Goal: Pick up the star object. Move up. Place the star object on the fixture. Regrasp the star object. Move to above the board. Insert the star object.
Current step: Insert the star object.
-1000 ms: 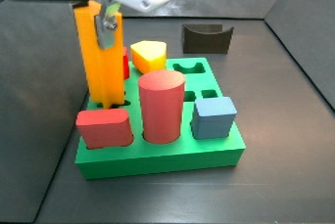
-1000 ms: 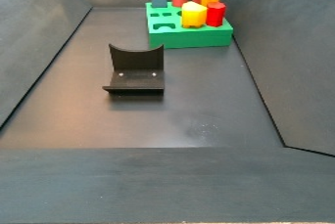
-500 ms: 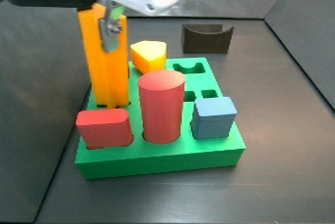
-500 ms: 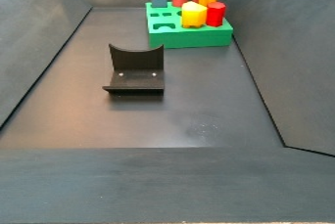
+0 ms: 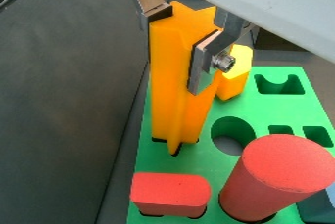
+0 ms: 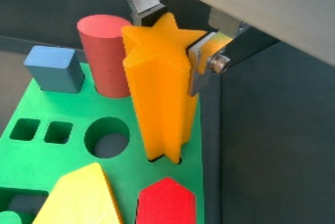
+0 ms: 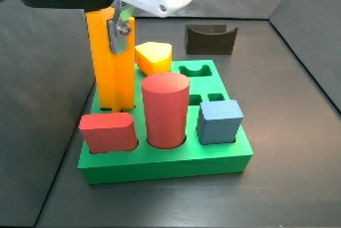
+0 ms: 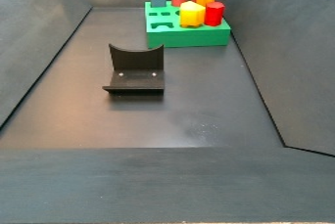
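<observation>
The star object [image 7: 107, 61] is an orange ridged prism that stands upright, its lower end in a hole at the middle left of the green board [image 7: 167, 164]. In both wrist views my gripper [image 5: 181, 34] [image 6: 173, 37] is shut on the star object [image 5: 177, 81] [image 6: 160, 91] near its top. One silver finger [image 6: 205, 64] lies flat against a ridge, and the other presses the opposite side. The dark fixture [image 8: 133, 69] [image 7: 209, 39] stands bare on the floor, away from the board [image 8: 190, 34]. In that side view the gripper is out of frame.
On the board stand a red cylinder [image 7: 166, 108], a blue cube [image 7: 218, 119], a red rounded block [image 7: 104, 130], a yellow rounded-triangle peg [image 7: 152, 56] and a red hexagonal peg [image 8: 216, 13]. Open cut-outs [image 5: 275, 83] lie beside them. Dark sloping walls enclose the floor.
The gripper and the star object have come down a little, and the star sits slightly lower in the board. The board and its other pegs have also shifted slightly.
</observation>
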Available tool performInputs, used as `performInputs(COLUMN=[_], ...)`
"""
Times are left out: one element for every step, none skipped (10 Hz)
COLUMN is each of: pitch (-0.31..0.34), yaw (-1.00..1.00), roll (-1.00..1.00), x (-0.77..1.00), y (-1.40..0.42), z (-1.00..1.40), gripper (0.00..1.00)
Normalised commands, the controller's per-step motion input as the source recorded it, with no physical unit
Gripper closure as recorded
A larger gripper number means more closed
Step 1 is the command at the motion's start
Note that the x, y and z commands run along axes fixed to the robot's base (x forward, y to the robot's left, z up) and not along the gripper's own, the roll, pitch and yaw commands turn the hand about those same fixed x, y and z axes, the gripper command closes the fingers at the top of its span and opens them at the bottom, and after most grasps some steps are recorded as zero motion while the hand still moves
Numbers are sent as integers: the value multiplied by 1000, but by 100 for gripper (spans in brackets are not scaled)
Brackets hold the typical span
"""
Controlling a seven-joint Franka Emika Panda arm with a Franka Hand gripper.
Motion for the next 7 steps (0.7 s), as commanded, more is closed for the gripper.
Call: performInputs(pitch=[-19,-150,-154,-136,-130,-124,-114], yaw=[77,217,263,251,209,149,134], roll=[30,36,91,137,140,146,144], x=[157,-86,-137,-117,-140,-240,-251], y=[-111,0,0,0,0,0,0], z=[-900,-954,-926,-911,-926,-960,-983], gripper=[100,100,100,100,100,100,100])
